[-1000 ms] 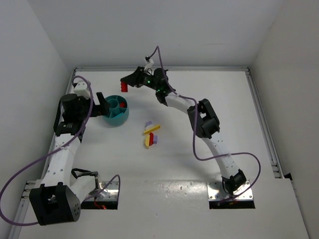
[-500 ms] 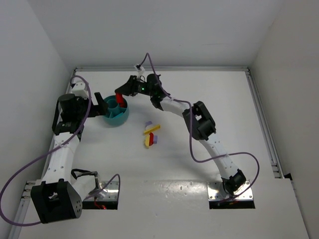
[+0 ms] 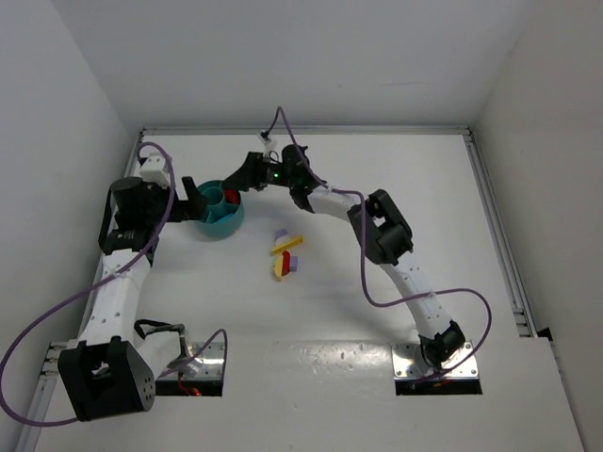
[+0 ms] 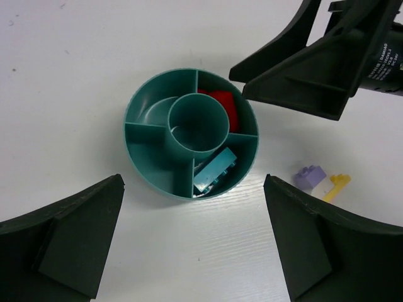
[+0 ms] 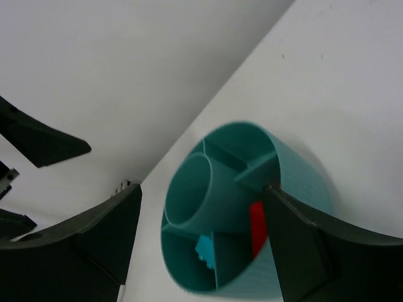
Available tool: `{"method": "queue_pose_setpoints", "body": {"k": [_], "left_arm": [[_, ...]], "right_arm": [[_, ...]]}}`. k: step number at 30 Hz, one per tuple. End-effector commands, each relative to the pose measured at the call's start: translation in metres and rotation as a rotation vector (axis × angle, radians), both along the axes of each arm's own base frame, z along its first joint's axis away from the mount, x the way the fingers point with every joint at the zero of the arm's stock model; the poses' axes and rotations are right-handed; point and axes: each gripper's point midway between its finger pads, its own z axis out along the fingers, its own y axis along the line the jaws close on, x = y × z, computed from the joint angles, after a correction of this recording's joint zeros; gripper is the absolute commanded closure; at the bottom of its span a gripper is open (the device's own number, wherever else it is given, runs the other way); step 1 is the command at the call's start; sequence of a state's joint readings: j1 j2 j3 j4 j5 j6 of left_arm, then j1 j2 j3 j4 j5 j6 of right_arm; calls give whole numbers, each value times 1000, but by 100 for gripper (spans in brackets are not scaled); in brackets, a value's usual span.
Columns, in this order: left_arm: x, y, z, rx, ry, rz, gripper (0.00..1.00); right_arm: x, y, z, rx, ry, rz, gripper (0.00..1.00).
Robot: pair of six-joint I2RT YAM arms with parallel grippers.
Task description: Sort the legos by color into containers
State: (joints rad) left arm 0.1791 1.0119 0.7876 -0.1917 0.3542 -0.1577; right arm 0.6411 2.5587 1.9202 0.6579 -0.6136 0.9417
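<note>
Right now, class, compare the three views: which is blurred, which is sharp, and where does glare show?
Right wrist view: the bowl and the red lego in it look smeared and soft. Left wrist view: sharp, the bowl's dividers crisp. Top external view: evenly lit, a sheen on the table near the arm bases.

A robotics lab cell: a white table [image 3: 377, 188] boxed in by plain white walls [image 3: 311, 56], two arms [image 3: 405, 273] bolted to metal plates [image 3: 435, 367] at its near edge, purple cables [image 3: 364, 278] trailing over it.
</note>
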Motion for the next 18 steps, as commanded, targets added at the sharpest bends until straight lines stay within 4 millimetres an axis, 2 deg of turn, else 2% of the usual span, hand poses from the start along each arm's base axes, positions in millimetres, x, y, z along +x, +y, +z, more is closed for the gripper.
{"method": "queue_pose_setpoints", "body": {"k": [1,2,3,4,5,6,8,9,10,11,12,13,14,15,16,18], "left_arm": [[5,-17,17,29,-65,-132,0],[4,-24,12,35,-41,-164,0],[5,-38,14,66,-46,-224,0],[4,-46,11,79,-28,-259,0],[0,-65,-2,90,22,-331,0],[-1,-76,-4,88,34,-365,0],[-4,-100,-18,94,68,-444,0],[-10,-124,-25,118,80,-511,0],[-10,-134,-25,126,82,-536,0],[-13,-144,-30,126,96,-566,0],[-18,-163,-35,150,100,-636,0],[-17,-171,-37,181,96,-659,0],[-18,-178,-40,211,94,-685,0],[-23,-182,-50,273,115,-741,0],[-24,-195,-57,310,129,-792,0],[-28,-204,-61,370,116,-912,0]], "right_arm": [[4,-34,78,47,-158,-29,23],[1,-49,59,-14,-120,-35,26],[7,-73,87,-42,-221,-70,27],[6,-87,88,-82,-238,-83,31],[-2,-105,59,-174,-174,-84,32],[0,-130,80,-220,-290,-108,33],[-16,-163,46,-350,-226,-107,33],[-16,-182,42,-394,-236,-117,33],[-25,-198,28,-452,-238,-103,33],[-36,-211,33,-484,-227,-98,33],[-40,-222,30,-509,-228,-108,33],[-48,-242,13,-553,-220,-122,33],[-57,-252,11,-569,-223,-122,33],[-63,-261,22,-580,-257,-142,33],[-72,-274,8,-614,-251,-135,33],[-83,-293,4,-631,-229,-155,33]]}}
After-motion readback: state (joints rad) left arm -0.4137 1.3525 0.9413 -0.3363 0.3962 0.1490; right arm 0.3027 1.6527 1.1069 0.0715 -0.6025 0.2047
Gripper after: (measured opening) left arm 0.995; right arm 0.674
